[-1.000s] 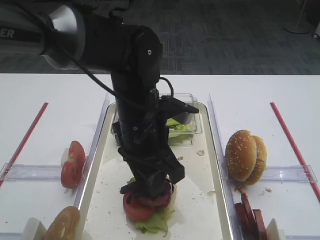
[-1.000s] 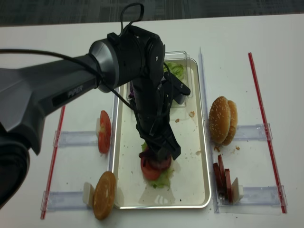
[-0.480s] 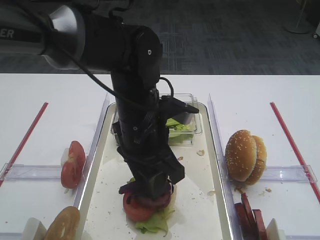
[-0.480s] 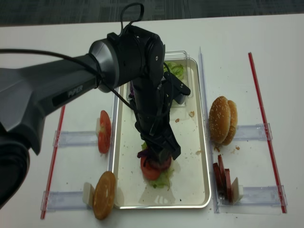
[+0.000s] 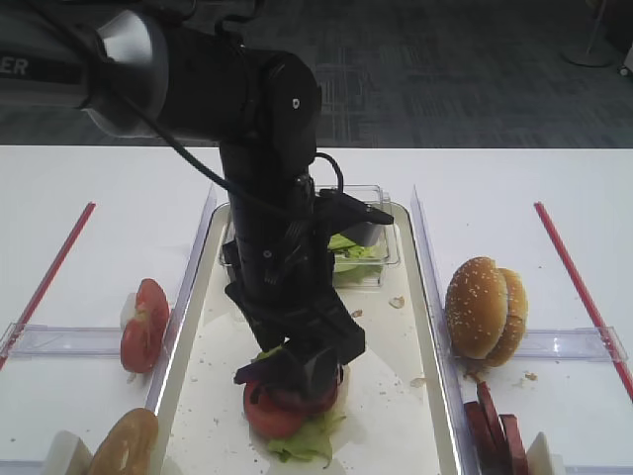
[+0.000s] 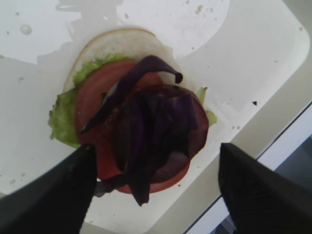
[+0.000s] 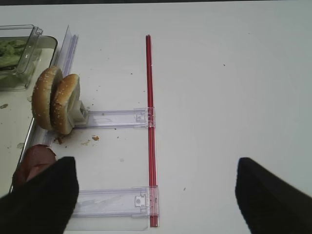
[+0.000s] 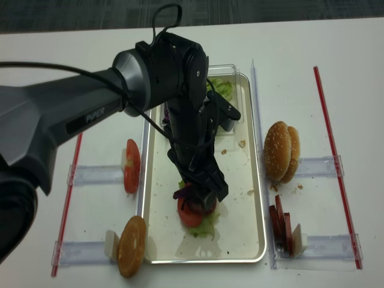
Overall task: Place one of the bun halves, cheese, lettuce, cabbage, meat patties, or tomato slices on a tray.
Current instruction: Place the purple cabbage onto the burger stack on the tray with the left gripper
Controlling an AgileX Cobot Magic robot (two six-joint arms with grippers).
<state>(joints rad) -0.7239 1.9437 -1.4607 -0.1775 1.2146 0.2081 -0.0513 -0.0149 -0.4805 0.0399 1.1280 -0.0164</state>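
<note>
Over tray [image 5: 396,396], left gripper [image 6: 153,168] spread wide

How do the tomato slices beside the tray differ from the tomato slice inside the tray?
The tomato slices beside the tray stand on edge against a white holder; the tomato slice inside the tray lies flat. The outside slices are bare; the inside one lies on lettuce and is topped with cabbage. Both are red and round.

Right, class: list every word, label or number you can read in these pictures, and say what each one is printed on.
"PIPER": on the grey casing of the left arm, seen from the overhead view.
"ER": on the same arm at the front view's left edge, the rest cut off.
Nothing else readable; the food and tray carry no text.
</note>
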